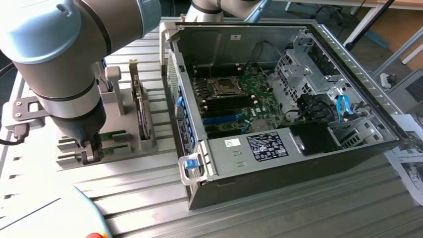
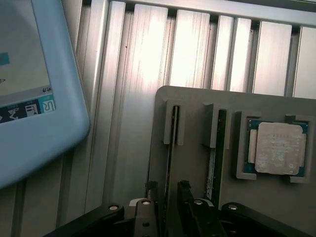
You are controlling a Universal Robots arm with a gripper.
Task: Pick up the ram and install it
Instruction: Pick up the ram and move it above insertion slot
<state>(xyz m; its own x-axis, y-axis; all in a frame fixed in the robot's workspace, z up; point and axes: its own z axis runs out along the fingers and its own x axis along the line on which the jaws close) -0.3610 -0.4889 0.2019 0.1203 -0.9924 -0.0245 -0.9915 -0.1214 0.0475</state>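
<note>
The gripper (image 2: 168, 190) is lowered over a grey holder (image 2: 192, 98), its two dark fingers (image 2: 183, 190) spread apart. The ram (image 2: 172, 133), a thin green stick standing on edge in a slot of the holder, runs up between them. A gap shows on each side of it, so the fingers straddle the ram without clamping it. The ram is seated in the holder, not lifted. A second stick (image 2: 213, 163) stands in the next slot, just beside the first and parallel to it. Beyond that, a square processor (image 2: 276, 148) with a pale metal lid lies flat in its own recess of the same holder. The holder rests on a table (image 2: 148, 49) of ribbed aluminium. A light-blue tablet (image 2: 34, 133) lies on the table near the holder, one rounded corner pointing toward it. In the exterior view, the grey arm (image 1: 59, 64) reaches down to the holder on the exterior view's left. An open computer case (image 1: 264, 163) lies on the table to the exterior view's right of the holder, well apart from the gripper. Its green motherboard (image 1: 244, 94) faces up inside.
</note>
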